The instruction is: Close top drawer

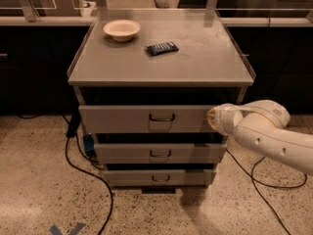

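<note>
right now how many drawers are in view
3, stacked: top drawer, sticking out furthest; middle drawer below it; bottom drawer nearest the floor. The tool is at the top drawer's right end.

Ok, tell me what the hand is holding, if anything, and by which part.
Cannot be told: the hand is at the right end of the top drawer, away from its handle.

The robot's white arm (279, 143) ran in from the right edge, low down, sloping up and left to a chunky rounded wrist joint (266, 114). From there it turned roughly level and pointed left, with the gripper (213, 119) sitting a bit right of mid-scene.
</note>
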{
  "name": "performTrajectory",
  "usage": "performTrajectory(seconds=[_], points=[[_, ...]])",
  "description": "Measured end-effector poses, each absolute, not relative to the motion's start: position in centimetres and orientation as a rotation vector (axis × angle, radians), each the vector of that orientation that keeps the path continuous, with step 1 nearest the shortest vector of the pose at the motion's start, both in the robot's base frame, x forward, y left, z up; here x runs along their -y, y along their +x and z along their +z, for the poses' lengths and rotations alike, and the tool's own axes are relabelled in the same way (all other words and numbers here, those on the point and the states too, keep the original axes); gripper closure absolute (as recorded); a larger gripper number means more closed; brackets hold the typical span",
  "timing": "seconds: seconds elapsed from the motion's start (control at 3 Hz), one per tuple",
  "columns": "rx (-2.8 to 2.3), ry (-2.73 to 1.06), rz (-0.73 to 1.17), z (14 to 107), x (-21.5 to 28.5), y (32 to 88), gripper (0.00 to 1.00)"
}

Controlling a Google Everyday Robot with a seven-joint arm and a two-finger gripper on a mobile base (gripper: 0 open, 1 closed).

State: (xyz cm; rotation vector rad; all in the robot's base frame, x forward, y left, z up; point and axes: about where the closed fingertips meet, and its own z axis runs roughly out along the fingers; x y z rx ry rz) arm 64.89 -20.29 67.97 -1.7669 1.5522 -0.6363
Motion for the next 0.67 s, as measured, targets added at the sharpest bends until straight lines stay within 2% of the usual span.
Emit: performTrajectory(seconds=[0.33, 0.67], points=[[-1.554, -1.681, -0.666, 71.7, 21.3, 62.9, 1.0], [-1.564, -1.647, -0.672, 72.8, 21.8, 62.3, 0.87]])
